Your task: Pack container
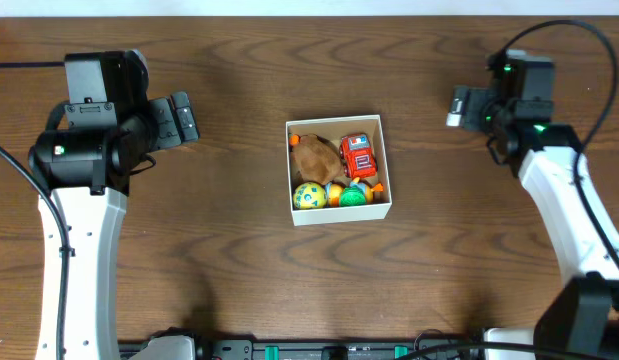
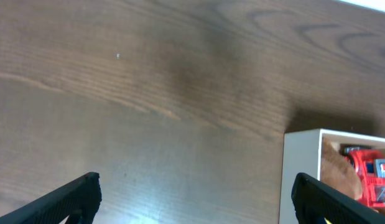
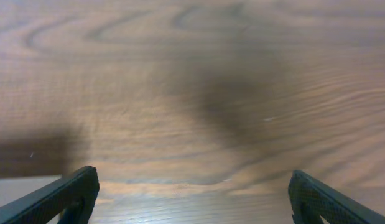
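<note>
The container holds a red truck, balls and what may be a plush, so I judge packing about done. My left gripper hangs left of it and my right gripper right of it, both spread wide and empty. The table is dark, glossy wood; no room shows.

Matt cardboard container on a smooth, grained wood table.

white square cardboard box between my left gripper and my right gripper | inside: brown plush left of red toy car
</note>
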